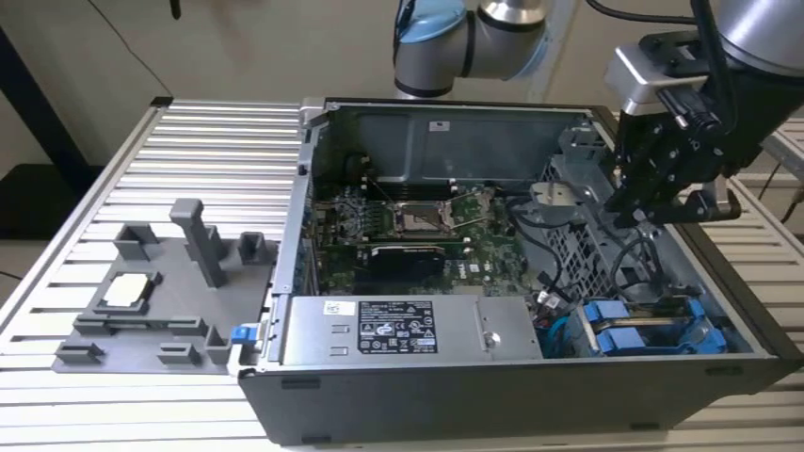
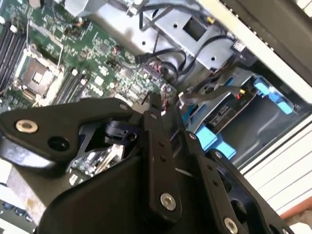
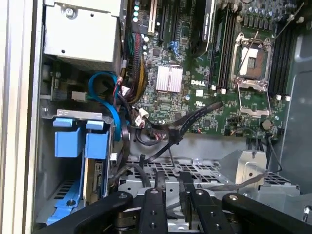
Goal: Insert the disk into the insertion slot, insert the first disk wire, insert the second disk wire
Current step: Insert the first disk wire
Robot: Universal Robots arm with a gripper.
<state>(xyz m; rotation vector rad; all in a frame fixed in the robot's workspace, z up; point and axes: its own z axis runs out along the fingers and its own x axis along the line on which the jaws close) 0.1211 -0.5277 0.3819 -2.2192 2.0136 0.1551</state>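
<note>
The disk sits edge-on in the insertion slot, the grey metal bay at the case's corner, under a bright blue carrier. A second blue carrier sits beside it. In the exterior view both blue carriers lie at the case's lower right corner. My gripper hangs above the drive cage, up and away from the bay. In both wrist views the gripper is over the cage. Loose black wires run across below it, and a flat cable passes close by.
The open case holds a green motherboard and a grey power supply. A perforated cage wall lies under the gripper. A blue cable loops near the bay. A grey fixture plate lies on the ribbed table at the exterior view's left.
</note>
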